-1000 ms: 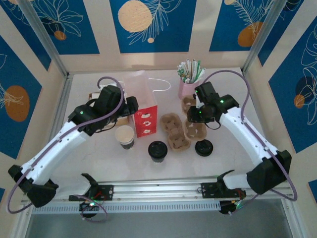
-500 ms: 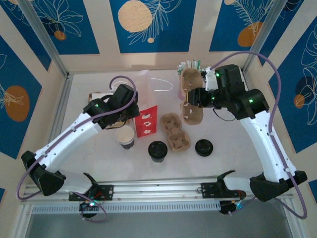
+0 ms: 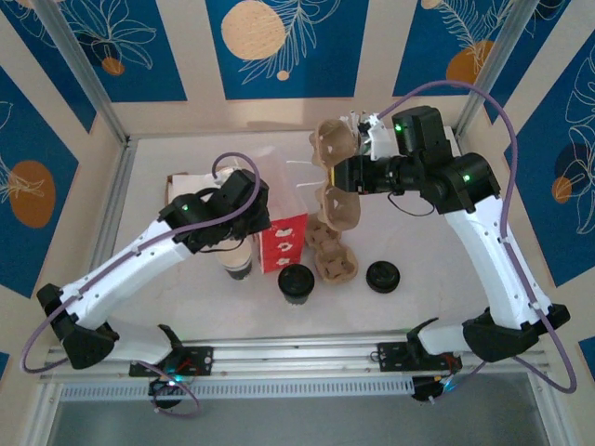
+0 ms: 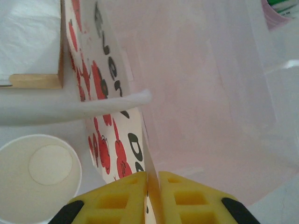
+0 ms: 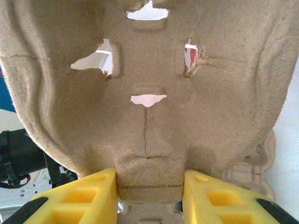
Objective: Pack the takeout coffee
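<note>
While the left gripper [image 4: 153, 179] is pressed together on the edge of the red and white bag [image 4: 105, 126], the takeout coffee [image 4: 39, 177] stands at that frame's lower left, its bottom cut off. The right gripper [image 5: 148, 186] pinches a brown cup tray [image 5: 149, 70] that hides nearly everything behind it.

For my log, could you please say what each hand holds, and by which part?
The left hand pinches the paper bag by its top edge; the right hand grips the cup tray midway along one edge.
</note>
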You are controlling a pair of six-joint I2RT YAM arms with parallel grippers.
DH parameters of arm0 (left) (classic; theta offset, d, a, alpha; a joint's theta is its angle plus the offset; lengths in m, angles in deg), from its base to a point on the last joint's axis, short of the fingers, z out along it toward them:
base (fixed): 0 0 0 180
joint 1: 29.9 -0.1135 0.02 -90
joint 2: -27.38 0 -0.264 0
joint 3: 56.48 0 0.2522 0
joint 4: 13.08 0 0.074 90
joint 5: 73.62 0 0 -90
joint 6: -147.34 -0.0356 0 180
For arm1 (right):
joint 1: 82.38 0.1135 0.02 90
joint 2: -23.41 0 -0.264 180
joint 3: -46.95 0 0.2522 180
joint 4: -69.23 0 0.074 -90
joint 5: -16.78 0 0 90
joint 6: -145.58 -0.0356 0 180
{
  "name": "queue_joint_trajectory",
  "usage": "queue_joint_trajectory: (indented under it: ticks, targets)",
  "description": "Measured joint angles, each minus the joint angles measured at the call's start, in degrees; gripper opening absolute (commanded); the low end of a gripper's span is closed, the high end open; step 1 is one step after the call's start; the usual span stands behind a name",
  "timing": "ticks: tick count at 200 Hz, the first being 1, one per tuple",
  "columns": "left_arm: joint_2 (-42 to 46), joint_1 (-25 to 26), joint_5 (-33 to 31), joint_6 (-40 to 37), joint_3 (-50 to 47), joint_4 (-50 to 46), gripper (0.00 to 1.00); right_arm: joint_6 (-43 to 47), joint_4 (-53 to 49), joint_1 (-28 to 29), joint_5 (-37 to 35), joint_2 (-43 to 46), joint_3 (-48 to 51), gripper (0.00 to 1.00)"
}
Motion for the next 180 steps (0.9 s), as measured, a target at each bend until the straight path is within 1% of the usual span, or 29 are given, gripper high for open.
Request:
queue_joint_trajectory:
  ticks: [55, 85, 101, 138, 180]
  targets:
    - [2.7, 3.8, -0.1, 3.8, -1.9, -0.2, 0.13, -1.0, 0.0, 2.4, 1.5, -1.9, -3.2, 0.38]
    - [4.1, 5.4, -0.1, 5.8, -4.4, 0.0, 0.15, -1.7, 0.1, 3.8, 2.1, -4.3, -4.7, 0.37]
    - [5.2, 5.9, -0.1, 6.7, -5.8, 0.9, 0.21, -2.2, 0.0, 4.5, 2.3, -5.8, -5.5, 0.37]
    - [8.3, 6.2, -1.1, 7.1, -7.3, 1.3, 0.48, -2.8, 0.2, 5.7, 3.1, -10.1, -8.2, 0.37]
    - [14.3, 6.3, -3.6, 4.7, -8.8, 1.5, 0.64, -3.3, 0.2, 7.2, 4.3, -15.5, -12.2, 0.37]
